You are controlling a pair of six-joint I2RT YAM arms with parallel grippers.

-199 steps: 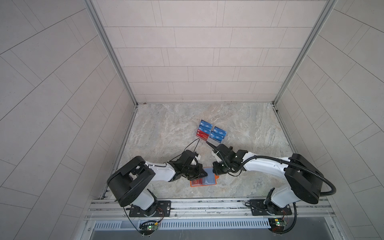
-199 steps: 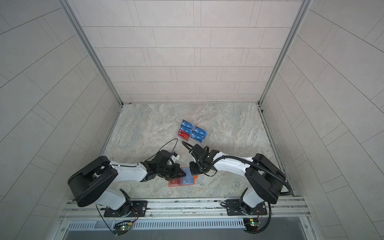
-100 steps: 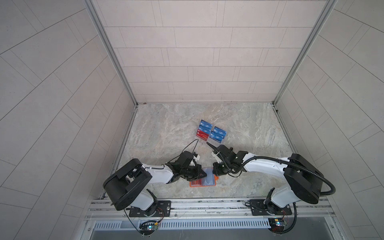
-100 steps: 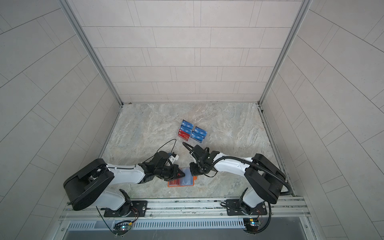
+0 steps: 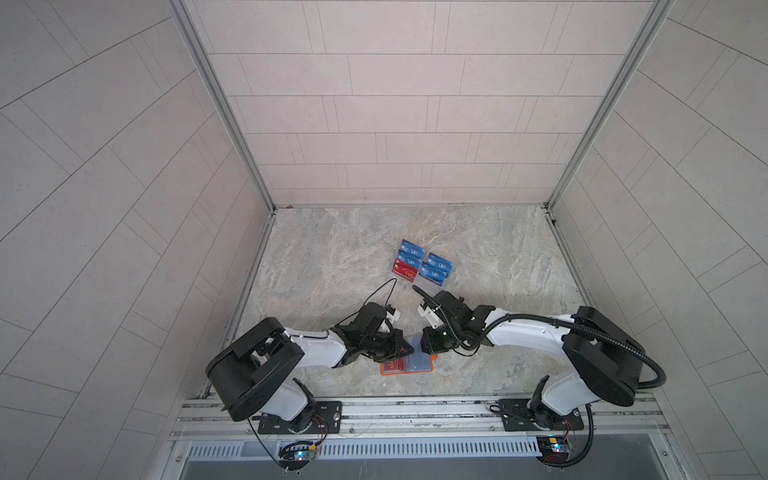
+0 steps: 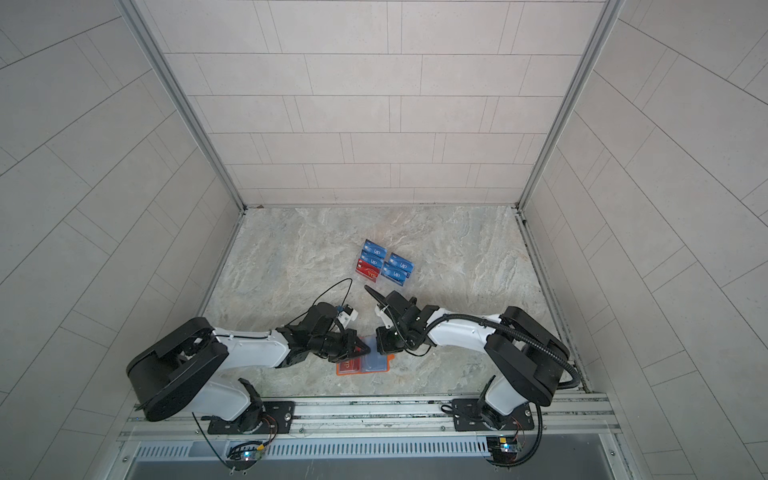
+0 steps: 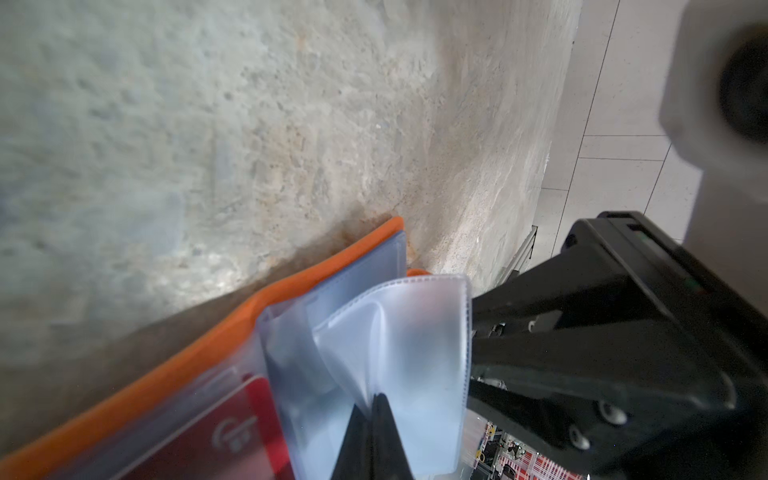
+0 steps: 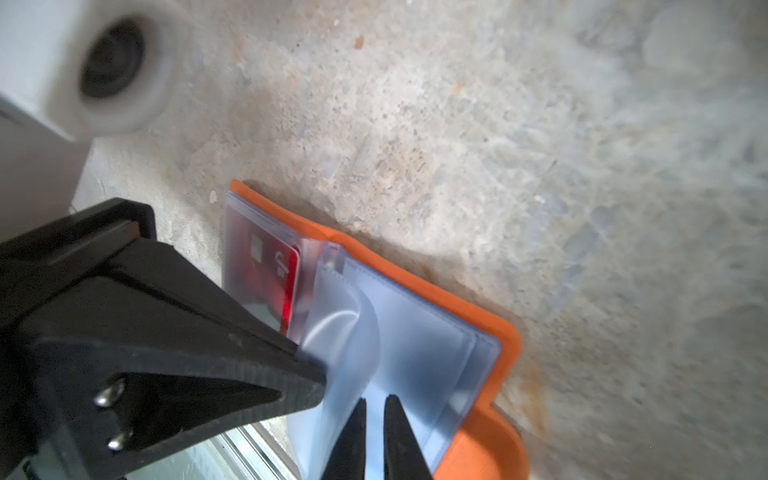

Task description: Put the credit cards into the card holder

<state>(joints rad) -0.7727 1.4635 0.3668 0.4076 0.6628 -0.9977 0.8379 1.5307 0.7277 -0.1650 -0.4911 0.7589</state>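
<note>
Card holder (image 5: 417, 365) lies open on the bench (image 5: 332, 257) in both top views, under the tips of the left end effector (image 5: 405, 350) and the right end effector (image 5: 428, 352), its long axis running from one to the other; more credit cards (image 5: 422, 264) sit well beyond them. Left wrist view: the left end effector (image 7: 375, 411) is clamped on a clear sleeve (image 7: 399, 332), which curls up off the orange cover (image 7: 291, 286); a red card (image 7: 241, 428) is pocketed beside it. Right wrist view: the right end effector (image 8: 376, 415), fingers a slim gap apart, hangs over the card holder (image 8: 505, 345).
</note>
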